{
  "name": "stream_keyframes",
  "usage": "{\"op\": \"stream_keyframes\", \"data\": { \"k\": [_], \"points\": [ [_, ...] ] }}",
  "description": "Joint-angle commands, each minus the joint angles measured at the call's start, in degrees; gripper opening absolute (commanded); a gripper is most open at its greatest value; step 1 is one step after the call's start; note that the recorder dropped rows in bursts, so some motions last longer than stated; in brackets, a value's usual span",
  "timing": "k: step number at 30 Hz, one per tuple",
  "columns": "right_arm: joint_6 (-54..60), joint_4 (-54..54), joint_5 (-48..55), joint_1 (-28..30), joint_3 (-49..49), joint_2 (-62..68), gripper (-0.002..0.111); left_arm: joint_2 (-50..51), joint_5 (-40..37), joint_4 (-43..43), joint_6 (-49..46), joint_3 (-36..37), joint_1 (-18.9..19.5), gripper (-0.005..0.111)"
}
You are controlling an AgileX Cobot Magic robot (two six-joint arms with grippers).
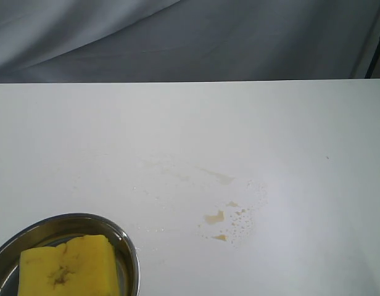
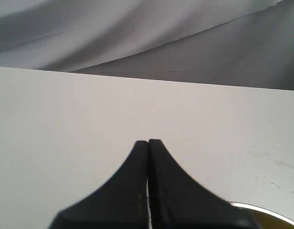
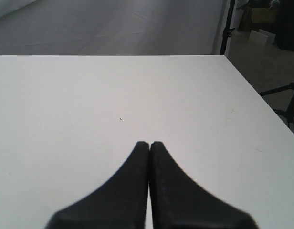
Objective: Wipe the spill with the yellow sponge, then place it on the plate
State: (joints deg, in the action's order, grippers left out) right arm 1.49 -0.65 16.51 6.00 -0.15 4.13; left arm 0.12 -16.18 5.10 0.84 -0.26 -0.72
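Note:
The yellow sponge (image 1: 68, 265) lies in the steel plate (image 1: 129, 246) at the front left corner of the exterior view, with a brown stain on its top. Amber spill patches and small droplets (image 1: 216, 217) lie on the white table to the right of the plate, with faint smears (image 1: 177, 172) behind them. Neither arm shows in the exterior view. My left gripper (image 2: 148, 141) is shut and empty above the table, with the plate's rim (image 2: 254, 208) just beside it. My right gripper (image 3: 149, 143) is shut on nothing over bare table.
A grey cloth backdrop (image 1: 190, 37) hangs behind the table's far edge. The table's right edge (image 3: 261, 98) shows in the right wrist view, with a stand and boxes (image 3: 261, 19) on the floor beyond it.

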Motion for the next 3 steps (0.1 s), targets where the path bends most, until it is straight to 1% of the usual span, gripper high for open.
{"op": "stream_keyframes", "data": {
  "k": [1,3],
  "points": [
    [0.09,-0.72,-0.76,-0.26,0.15,0.03,0.0,-0.12,0.19,0.06,0.47,0.26,-0.19,0.0],
    [0.09,-0.72,-0.76,-0.26,0.15,0.03,0.0,-0.12,0.19,0.06,0.47,0.26,-0.19,0.0]
  ]
}}
